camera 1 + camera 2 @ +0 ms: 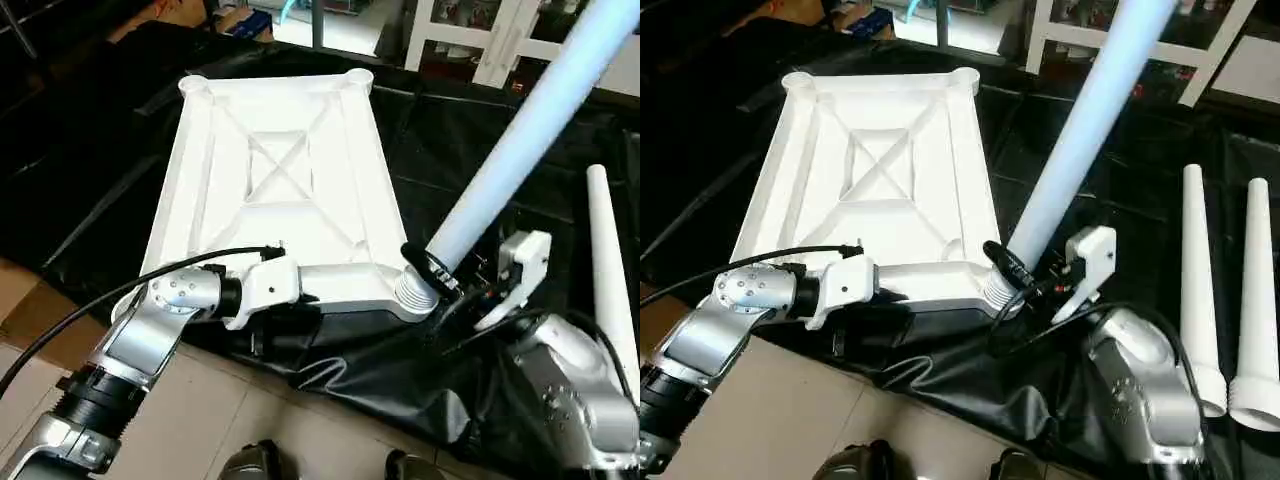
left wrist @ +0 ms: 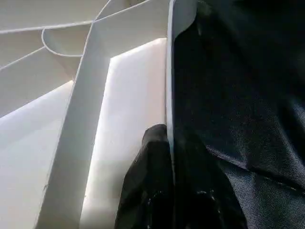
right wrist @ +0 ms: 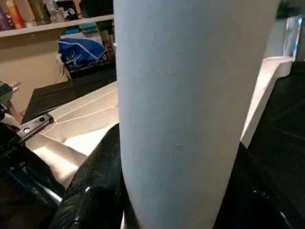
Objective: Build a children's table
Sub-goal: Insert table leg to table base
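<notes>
Black cloth (image 1: 380, 370) covers the work table under the upturned top (image 1: 280, 180). Left gripper (image 2: 167, 157) pinches its near rim shut. Right gripper (image 1: 1025, 275), half closed, clasps a leg (image 1: 1080, 130) at the near-right socket (image 1: 415, 295). Best to bring that leg upright before pressing; it leans away rightward.

Table top (image 1: 270, 190): white moulded plastic, smooth, faint sheen on the ribs. Held leg (image 1: 530, 130) and two loose legs (image 1: 1225, 290): smooth white plastic tube, semi-matt, ridged at the wide end. Work table sheet (image 1: 480, 180): black cloth, creased, slightly glossy. Forearms (image 1: 150, 330): brushed silver metal. Floor (image 1: 190, 420): matt beige tile.
</notes>
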